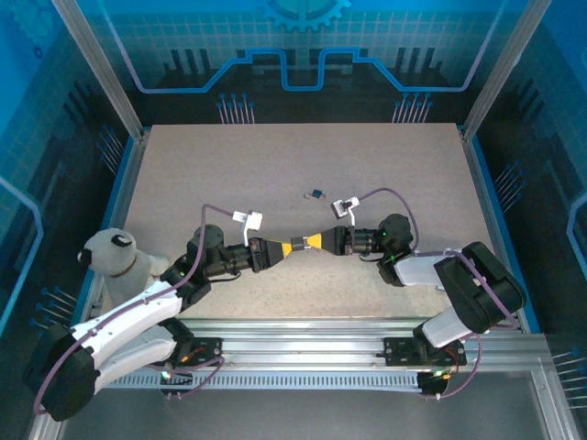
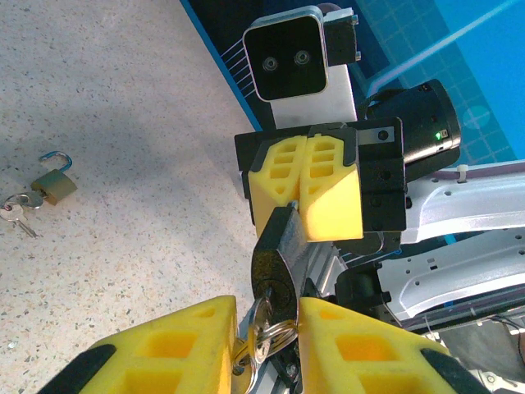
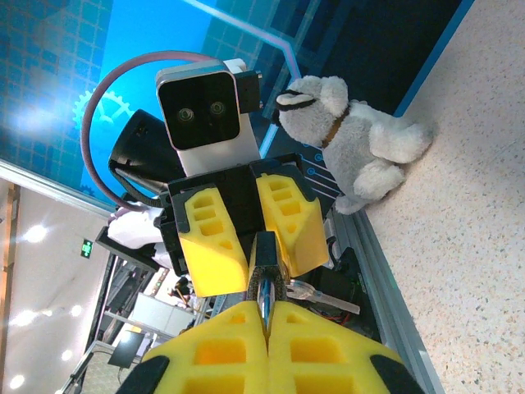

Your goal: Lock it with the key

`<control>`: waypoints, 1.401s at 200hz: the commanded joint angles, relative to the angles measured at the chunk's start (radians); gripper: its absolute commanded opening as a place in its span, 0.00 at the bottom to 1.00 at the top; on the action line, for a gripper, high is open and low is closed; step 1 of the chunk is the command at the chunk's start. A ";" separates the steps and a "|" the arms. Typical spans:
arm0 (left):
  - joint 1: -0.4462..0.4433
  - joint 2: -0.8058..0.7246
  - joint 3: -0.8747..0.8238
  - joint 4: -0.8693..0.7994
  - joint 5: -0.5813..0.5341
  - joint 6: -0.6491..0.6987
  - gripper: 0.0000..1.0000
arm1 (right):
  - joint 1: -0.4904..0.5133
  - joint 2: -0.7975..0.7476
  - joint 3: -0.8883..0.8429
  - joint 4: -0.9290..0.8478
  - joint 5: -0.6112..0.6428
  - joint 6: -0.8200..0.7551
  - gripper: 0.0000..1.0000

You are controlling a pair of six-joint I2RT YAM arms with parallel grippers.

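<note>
Right gripper clamped on padlock, held mid-air between grippers. Key sits in keyhole. Left gripper straddles key; firm pinch unclear, view cramped. Remaining: pinch, turn key.

The table is beige with fine dark speckles. Both the left gripper and the right gripper have yellow fingers on black bodies. The small padlock is brass with a blue shackle. The plush dog is grey and white.
</note>
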 commanded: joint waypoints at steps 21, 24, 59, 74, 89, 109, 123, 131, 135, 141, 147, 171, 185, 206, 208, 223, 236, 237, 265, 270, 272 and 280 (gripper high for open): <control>-0.006 0.000 0.001 0.014 0.008 0.002 0.21 | 0.006 0.000 0.017 0.059 -0.009 0.002 0.00; -0.006 -0.001 0.002 0.013 0.007 0.004 0.21 | 0.006 0.000 0.017 0.060 -0.009 0.003 0.00; 0.003 -0.040 0.003 -0.036 -0.025 0.022 0.36 | 0.007 -0.001 0.015 0.063 -0.011 0.004 0.00; 0.005 -0.055 0.009 -0.051 -0.031 0.027 0.38 | 0.006 -0.003 0.015 0.060 -0.010 0.001 0.00; 0.004 -0.050 0.017 -0.058 -0.029 0.029 0.40 | 0.009 -0.001 0.017 0.060 -0.010 0.001 0.00; 0.005 -0.044 0.025 -0.077 -0.037 0.043 0.39 | 0.008 -0.003 0.017 0.060 -0.013 0.000 0.00; 0.006 -0.046 0.034 -0.104 -0.060 0.054 0.39 | 0.010 -0.004 0.016 0.060 -0.012 0.000 0.00; 0.007 -0.047 0.039 -0.111 -0.066 0.060 0.39 | 0.010 -0.005 0.017 0.059 -0.014 0.000 0.00; 0.008 -0.045 0.042 -0.113 -0.066 0.063 0.39 | 0.010 -0.005 0.016 0.059 -0.014 0.000 0.00; 0.008 -0.045 0.050 -0.124 -0.071 0.066 0.39 | 0.010 -0.006 0.017 0.059 -0.014 -0.002 0.00; 0.008 -0.046 0.058 -0.141 -0.078 0.074 0.39 | 0.010 -0.005 0.017 0.058 -0.013 -0.002 0.00; 0.015 -0.068 0.074 -0.177 -0.114 0.088 0.41 | 0.009 -0.006 0.017 0.059 -0.015 -0.002 0.00; 0.017 -0.073 0.075 -0.168 -0.108 0.077 0.42 | 0.010 -0.008 0.017 0.057 -0.014 -0.003 0.00; 0.017 -0.059 0.066 -0.113 -0.068 0.033 0.44 | 0.010 -0.009 0.016 0.053 -0.014 -0.006 0.00; 0.017 -0.057 0.065 -0.107 -0.064 0.028 0.44 | 0.011 -0.009 0.017 0.053 -0.013 -0.007 0.00; 0.017 -0.047 0.059 -0.075 -0.037 0.003 0.43 | 0.010 -0.009 0.017 0.050 -0.013 -0.009 0.00; 0.015 -0.046 0.051 -0.066 -0.023 -0.010 0.43 | 0.011 -0.010 0.017 0.049 -0.014 -0.009 0.00; 0.016 -0.047 0.051 -0.066 -0.022 -0.010 0.43 | 0.011 -0.011 0.017 0.049 -0.013 -0.009 0.00; 0.015 -0.062 0.044 -0.093 -0.015 -0.005 0.40 | 0.011 -0.011 0.017 0.044 -0.012 -0.014 0.00; 0.014 -0.065 0.043 -0.098 -0.016 -0.005 0.39 | 0.011 -0.011 0.017 0.043 -0.011 -0.014 0.00; 0.015 -0.066 0.042 -0.099 -0.016 -0.004 0.39 | 0.011 -0.011 0.018 0.042 -0.011 -0.014 0.00; 0.015 -0.069 0.041 -0.099 -0.016 -0.006 0.37 | 0.011 -0.011 0.018 0.042 -0.012 -0.014 0.00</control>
